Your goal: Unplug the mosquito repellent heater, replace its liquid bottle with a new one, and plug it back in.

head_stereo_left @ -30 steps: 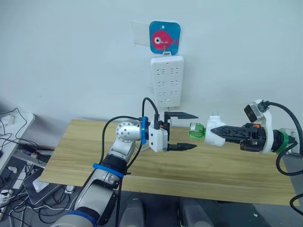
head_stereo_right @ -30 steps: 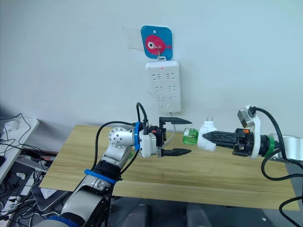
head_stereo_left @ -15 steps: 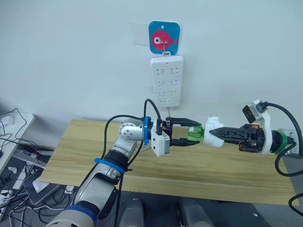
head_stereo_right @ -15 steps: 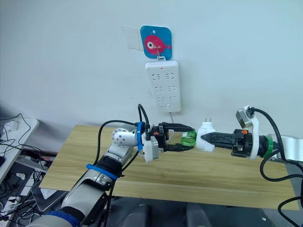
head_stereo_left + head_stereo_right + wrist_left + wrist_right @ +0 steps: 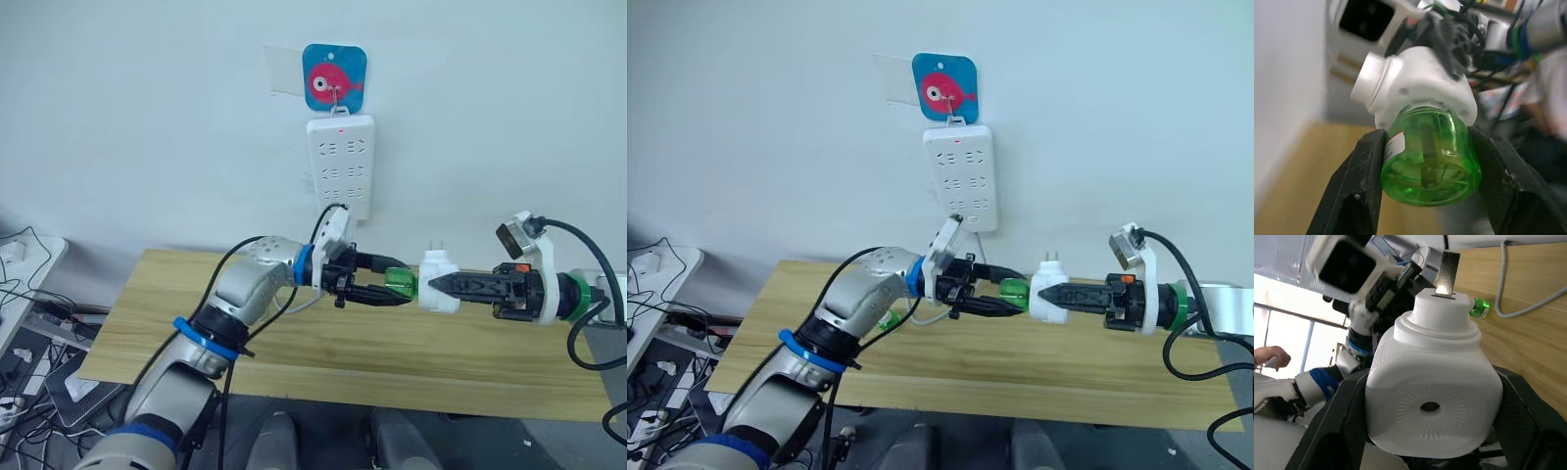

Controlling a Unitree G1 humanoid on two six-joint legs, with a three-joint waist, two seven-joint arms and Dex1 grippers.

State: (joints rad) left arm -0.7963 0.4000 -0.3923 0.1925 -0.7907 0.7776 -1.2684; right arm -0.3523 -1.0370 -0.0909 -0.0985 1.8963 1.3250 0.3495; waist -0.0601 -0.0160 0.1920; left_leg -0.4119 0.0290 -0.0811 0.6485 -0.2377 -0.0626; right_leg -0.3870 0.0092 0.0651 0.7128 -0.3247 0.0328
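The mosquito repellent heater [image 5: 439, 282] is held in the air above the wooden surface [image 5: 470, 352], below the white power strip [image 5: 339, 164] hung on the wall, with its metal prongs pointed upward. It is clamped between the black fingers of the right end effector [image 5: 434, 286], whose arm is stretched in horizontally from the right. The left arm is bent at the elbow and reached across toward it, and the left end effector [image 5: 400, 290] is closed on the green liquid bottle [image 5: 399, 283] joined to the heater's base. The heater's shell is smooth white plastic, rounded, with a ribbed disc on one face; the bottle is translucent and cylindrical. A small green cap-like object [image 5: 1478, 307] is seen lying on the surface, but it cannot be made out clearly.
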